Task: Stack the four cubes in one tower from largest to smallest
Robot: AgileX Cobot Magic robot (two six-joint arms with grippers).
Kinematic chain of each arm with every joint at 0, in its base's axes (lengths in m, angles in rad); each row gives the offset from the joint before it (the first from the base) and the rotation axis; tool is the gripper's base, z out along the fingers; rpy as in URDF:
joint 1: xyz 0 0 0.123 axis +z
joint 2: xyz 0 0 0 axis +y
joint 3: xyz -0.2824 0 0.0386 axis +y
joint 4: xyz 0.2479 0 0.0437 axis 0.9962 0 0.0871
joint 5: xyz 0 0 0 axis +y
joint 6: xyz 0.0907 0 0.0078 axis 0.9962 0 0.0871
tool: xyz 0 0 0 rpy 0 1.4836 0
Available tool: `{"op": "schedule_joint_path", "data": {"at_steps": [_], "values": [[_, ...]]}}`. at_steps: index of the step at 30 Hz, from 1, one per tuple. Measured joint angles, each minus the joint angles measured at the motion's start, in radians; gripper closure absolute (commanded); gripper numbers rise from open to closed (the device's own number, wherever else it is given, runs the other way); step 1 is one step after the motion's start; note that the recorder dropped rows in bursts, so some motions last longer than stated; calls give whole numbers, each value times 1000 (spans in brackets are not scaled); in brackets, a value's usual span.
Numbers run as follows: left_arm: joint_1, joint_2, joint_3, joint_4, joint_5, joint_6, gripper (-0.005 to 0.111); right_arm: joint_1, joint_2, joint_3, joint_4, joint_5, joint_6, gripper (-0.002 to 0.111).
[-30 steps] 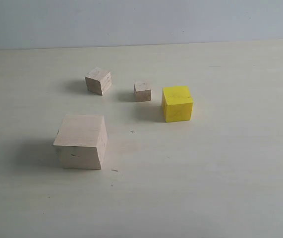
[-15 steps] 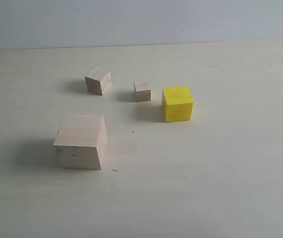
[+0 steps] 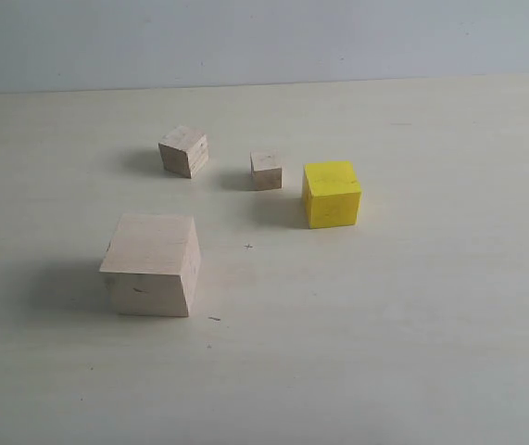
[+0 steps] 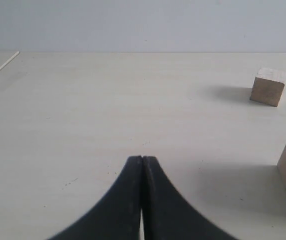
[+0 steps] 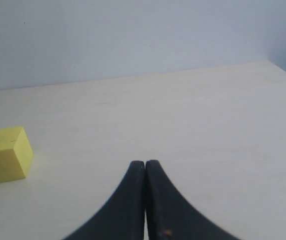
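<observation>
All four cubes are sitting apart on the pale table (image 3: 412, 324), none stacked, so the tower is not yet begun. The largest cube (image 3: 150, 264) is resting nearest the exterior camera on the left. The plywood cube (image 3: 183, 151) is lying beyond it, the smallest cube (image 3: 266, 170) is sitting near the middle, and the yellow cube (image 3: 331, 194) is standing just beside the smallest one on the right. The left gripper (image 4: 141, 158) is hovering over bare table with its jaws pressed together and holding nothing. Its camera is catching the plywood cube and, cut off at the frame's edge, what is probably the largest cube. The right gripper (image 5: 145, 162) is likewise closed and empty, with the yellow cube showing off to one side of it. Neither arm is appearing in the exterior view. The risks are lying ahead. The jaws are needing to spread before any descent, or the closed tips will be knocking a block aside. The yellow cube and the smallest cube are sitting so close that a finger coming down between them could be nudging the small one away. The cubes are also turned at differing angles, so a skewed grasp could be setting one down twisted or off-centre, leaving the upper layers overhanging and the column tipping. Compared with the earlier exterior frames, nothing is differing: every cube is keeping the same spot and the same turn.
</observation>
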Motion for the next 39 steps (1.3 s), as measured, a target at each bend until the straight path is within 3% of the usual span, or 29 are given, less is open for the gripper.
{"op": "schedule_joint_path", "data": {"at_steps": [5, 11, 15, 22, 27, 29, 30, 33, 36, 39], "values": [[0, 0, 0, 0, -5, 0, 107, 0, 0, 0, 0, -194, 0, 108], [0, 0, 2, -16, -210, 0, 107, 0, 0, 0, 0, -585, 0, 108], [0, 0, 2, -18, -297, 0, 107, 0, 0, 0, 0, -665, 0, 108], [0, 0, 2, -18, -318, 0, 107, 0, -1, 0, 0, -753, 0, 108], [0, 0, 0, -63, -401, -67, 107, 0, -1, -10, 0, -922, 39, 108], [-2, -2, -49, -71, -366, -115, 107, 0, -2, -98, -2, -833, 66, 108], [-18, -2, -115, -74, -345, -130, 107, 5, 3, -184, -8, -728, 76, 108], [-69, 69, -280, -76, -318, -138, 107, 58, 98, -359, -55, -636, 110, 108], [-159, 298, -506, -79, -165, -93, 107, 148, 297, -497, -261, -535, 294, 108], [-254, 557, -682, -110, 99, 57, 107, 256, 507, -558, -424, -324, 507, 108]]}}
